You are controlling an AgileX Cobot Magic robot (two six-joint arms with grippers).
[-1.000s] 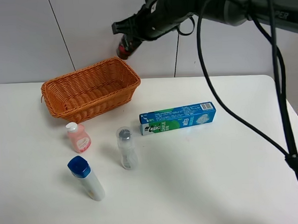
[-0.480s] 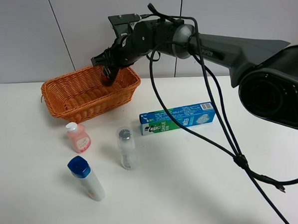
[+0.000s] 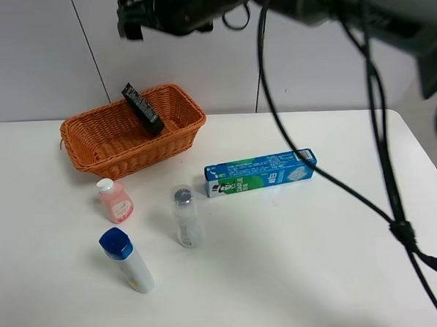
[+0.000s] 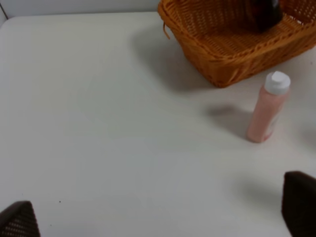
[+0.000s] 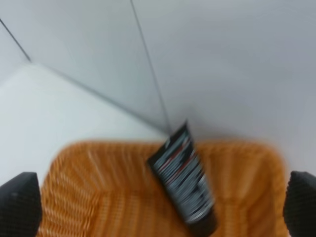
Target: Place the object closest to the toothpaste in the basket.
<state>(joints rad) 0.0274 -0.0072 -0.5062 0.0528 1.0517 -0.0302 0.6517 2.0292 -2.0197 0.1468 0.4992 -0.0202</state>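
Observation:
A black tube (image 3: 143,109) leans inside the orange wicker basket (image 3: 130,161), against its far wall. The toothpaste box (image 3: 261,172), blue and green, lies on the white table to the basket's right. My right gripper (image 3: 126,18) is open and empty, high above the basket. In the right wrist view the gripper (image 5: 160,205) looks down on the tube (image 5: 185,180) and the basket (image 5: 98,197). My left gripper (image 4: 158,217) is open and empty over bare table, near the basket (image 4: 222,59); it does not show in the exterior view.
A pink bottle (image 3: 115,200) stands just in front of the basket and also shows in the left wrist view (image 4: 267,114). A clear bottle (image 3: 184,216) and a blue-capped white bottle (image 3: 127,260) stand nearer the front. A black cable hangs over the table's right side.
My right gripper brought the black tube down into the basket, let it go and rose up and to the left. The tube now rests in the basket.

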